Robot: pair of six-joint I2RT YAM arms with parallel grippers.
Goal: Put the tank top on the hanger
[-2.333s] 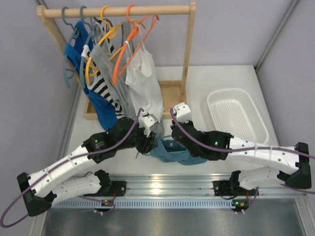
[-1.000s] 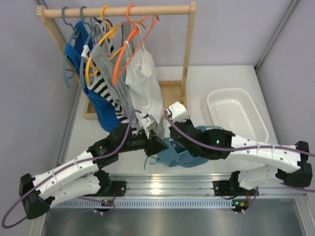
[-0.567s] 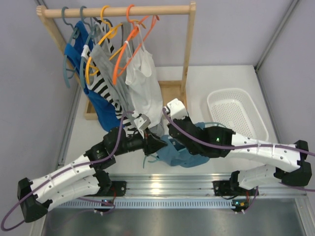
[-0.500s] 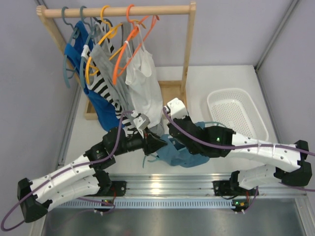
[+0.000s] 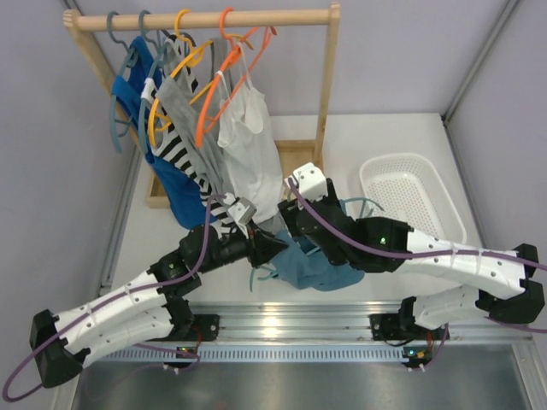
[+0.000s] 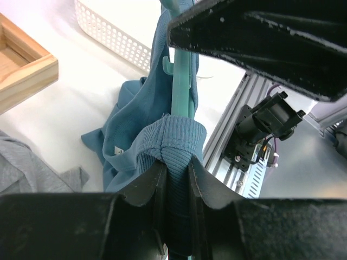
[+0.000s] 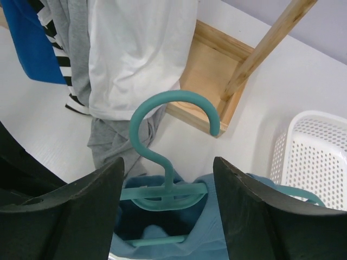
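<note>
The dusty teal tank top (image 5: pixel 312 272) is held up above the table between the two arms. My left gripper (image 5: pixel 275 246) is shut on a ribbed edge of the tank top (image 6: pixel 176 142), folded over the light teal hanger (image 6: pixel 179 81). In the right wrist view, the hanger's hook and neck (image 7: pixel 169 179) stand up out of the tank top (image 7: pixel 238 233). My right gripper (image 7: pixel 168 161) is open there, one finger on each side of the neck and neither touching it. From above, my right gripper (image 5: pixel 289 232) sits just right of the left one.
A wooden rack (image 5: pixel 256 17) at the back left holds orange and grey-blue hangers with a royal-blue top, a striped top and a white top (image 5: pixel 248 137). A grey garment (image 7: pixel 111 138) trails onto the table. Its wooden base (image 7: pixel 211 70) is close behind. A white basket (image 5: pixel 413 157) stands to the right.
My right gripper has opened and let go of the hanger's neck, and has shifted slightly toward the rack. The left gripper keeps its hold on the fabric.
</note>
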